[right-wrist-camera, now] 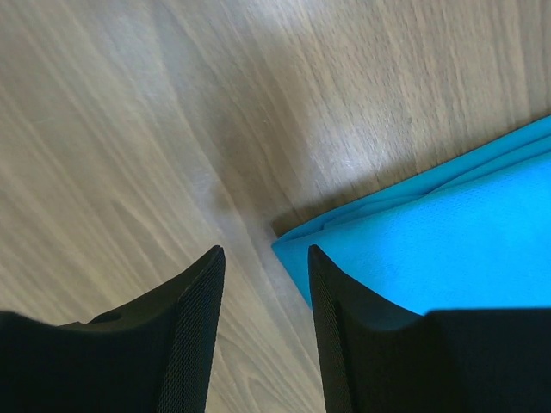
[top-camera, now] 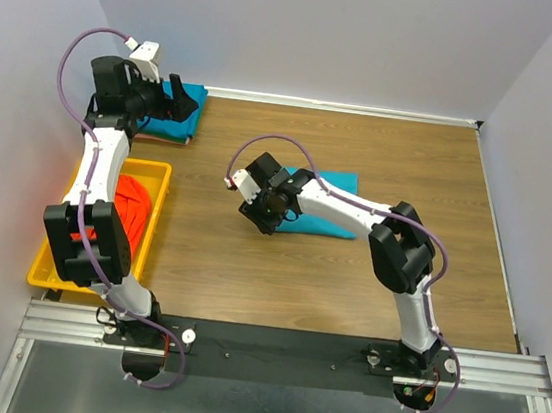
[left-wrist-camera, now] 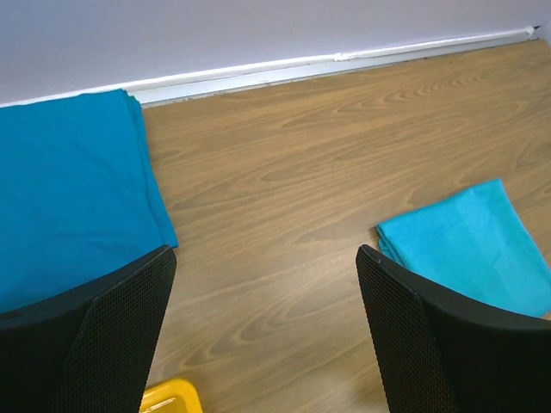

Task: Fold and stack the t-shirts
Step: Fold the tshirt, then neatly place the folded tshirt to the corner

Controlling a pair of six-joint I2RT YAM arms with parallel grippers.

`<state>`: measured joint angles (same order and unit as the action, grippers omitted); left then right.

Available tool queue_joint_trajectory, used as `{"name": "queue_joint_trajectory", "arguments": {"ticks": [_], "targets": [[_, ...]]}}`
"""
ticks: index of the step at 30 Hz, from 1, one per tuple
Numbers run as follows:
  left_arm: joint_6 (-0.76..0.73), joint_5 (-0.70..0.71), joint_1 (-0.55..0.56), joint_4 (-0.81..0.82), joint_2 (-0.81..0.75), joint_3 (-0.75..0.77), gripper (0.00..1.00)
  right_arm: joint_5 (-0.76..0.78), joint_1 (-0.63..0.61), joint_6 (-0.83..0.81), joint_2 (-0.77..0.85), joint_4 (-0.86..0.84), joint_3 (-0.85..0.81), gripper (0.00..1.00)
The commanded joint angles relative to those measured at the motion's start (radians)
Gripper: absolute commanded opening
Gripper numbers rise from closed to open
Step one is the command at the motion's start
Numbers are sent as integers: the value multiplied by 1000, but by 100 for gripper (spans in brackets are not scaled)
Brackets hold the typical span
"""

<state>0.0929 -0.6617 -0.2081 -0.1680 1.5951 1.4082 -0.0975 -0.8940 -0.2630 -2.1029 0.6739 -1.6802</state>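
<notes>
My right pincer [right-wrist-camera: 264,250] hangs half-spread at the corner of the folded teal t-shirt [right-wrist-camera: 448,249], my left pincer [left-wrist-camera: 267,250] spread wide, both empty

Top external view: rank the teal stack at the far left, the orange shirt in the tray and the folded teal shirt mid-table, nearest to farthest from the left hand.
1. Teal stack: far-left corner, just below the left hand.
2. Orange shirt: in the yellow tray, left edge.
3. Folded teal shirt: mid-table, to the right.
</notes>
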Motion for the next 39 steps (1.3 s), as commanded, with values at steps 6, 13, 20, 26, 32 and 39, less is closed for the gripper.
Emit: {"name": "queue_joint_trajectory", "arguments": {"ticks": [6, 13, 20, 26, 32, 39], "targets": [[-48, 21, -5, -8, -35, -43, 93, 70, -6, -10, -48, -30, 48, 50], [-42, 25, -4, 12, -37, -90, 94, 74, -6, -25, -69, -65, 100, 46], [-16, 39, 30, 21, -27, -141, 93, 91, -3, -47, -52, -126, 171, 4], [146, 31, 102, 47, -18, -239, 93, -74, 104, -44, 69, -187, 198, 1], [251, 31, 179, 81, 23, -299, 91, -146, 138, -82, 122, -227, 220, 1], [407, 14, 268, 139, 132, -288, 91, -179, 153, -64, 167, -274, 231, 1]]}}
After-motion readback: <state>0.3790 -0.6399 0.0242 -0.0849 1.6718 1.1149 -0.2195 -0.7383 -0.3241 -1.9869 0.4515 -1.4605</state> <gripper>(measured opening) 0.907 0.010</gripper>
